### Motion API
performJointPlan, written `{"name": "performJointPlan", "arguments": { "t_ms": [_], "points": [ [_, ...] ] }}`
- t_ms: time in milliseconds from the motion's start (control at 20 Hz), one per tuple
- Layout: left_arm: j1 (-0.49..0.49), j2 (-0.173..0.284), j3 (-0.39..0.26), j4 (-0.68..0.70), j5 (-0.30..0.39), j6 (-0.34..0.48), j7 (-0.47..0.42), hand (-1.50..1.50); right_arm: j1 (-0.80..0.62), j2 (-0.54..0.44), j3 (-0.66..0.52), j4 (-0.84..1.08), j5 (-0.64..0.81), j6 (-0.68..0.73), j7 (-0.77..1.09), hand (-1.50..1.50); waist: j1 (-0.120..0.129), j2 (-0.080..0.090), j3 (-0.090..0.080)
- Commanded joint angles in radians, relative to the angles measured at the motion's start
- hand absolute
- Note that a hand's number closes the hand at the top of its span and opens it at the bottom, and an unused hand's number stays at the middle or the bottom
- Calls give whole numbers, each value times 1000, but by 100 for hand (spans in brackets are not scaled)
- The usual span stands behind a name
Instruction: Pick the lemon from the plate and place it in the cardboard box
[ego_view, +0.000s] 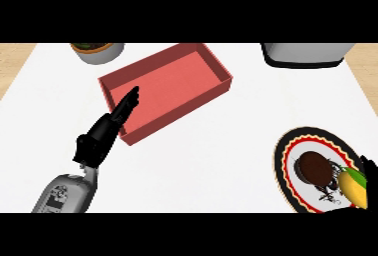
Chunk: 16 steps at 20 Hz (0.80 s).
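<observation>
At lower left, the left hand (101, 136) stretches up with straight fingers, holding nothing, tips over the red box's (210, 65) left end. At lower right, the lemon (354, 187) lies on the plate (289, 150); the right hand (367, 164) barely shows there, its fingers unreadable.

- No text, label, brand, number or sign can be read anywhere on the counter.
- The plate (289, 150) bears only a patterned rim and a dark figure, no lettering.

Box (166, 87) left of plate (291, 150)
</observation>
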Motion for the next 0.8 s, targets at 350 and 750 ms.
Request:
{"name": "performJointPlan", "arguments": {
  "t_ms": [350, 750],
  "points": [
    [45, -23, 41, -61, -43, -67, 1, 0, 24, 62, -74, 107, 48, 37, -117, -150, 0, 0, 0],
    [-4, -77, 88, 80, -89, -59, -66, 0, -72, 117, -90, 212, 147, 48, -104, -150, 0, 1, 0]
  ]
}}
